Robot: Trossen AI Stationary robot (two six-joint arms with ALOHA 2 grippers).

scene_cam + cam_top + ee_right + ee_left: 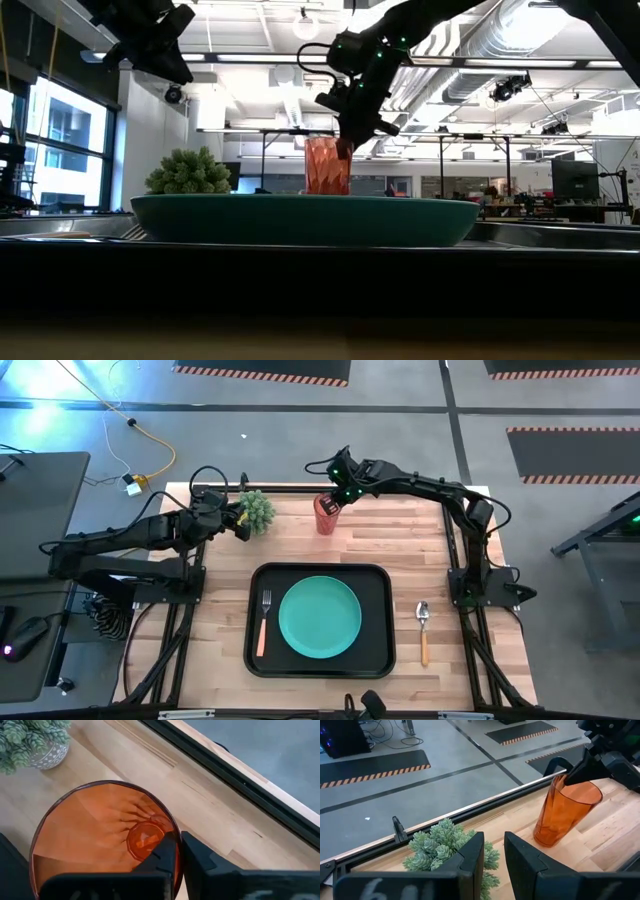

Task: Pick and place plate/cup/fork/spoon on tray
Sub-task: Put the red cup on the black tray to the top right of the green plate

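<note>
In the high view, the black tray point(320, 656) lay in the lower centre of the frame on the wooden table point(400, 550). The teal plate point(319, 617) sat in the middle of the tray, and the fork point(264, 623) lay on the tray just left of the plate, tines toward the top of the frame. The spoon point(423, 630) lay on the bare table to the right of the tray, bowl toward the top of the frame, apart from the tray's rim.

Higher in the frame, near the table's far edge, the red-orange cup point(326, 514) stood upright at centre. The right gripper point(338, 500) had reached in from the upper right and was pinched closed on the cup's rim: the right wrist view showed one finger inside the cup point(100, 842) and the other outside, with the wall between them. In the low view the cup point(326, 166) showed behind the plate point(305, 220), gripped at its top edge by the right gripper point(347, 142).

The left gripper point(240, 520) hung at the upper left beside a small spiky green potted plant point(257, 510), its fingers point(470, 857) partly apart and holding nothing.
</note>
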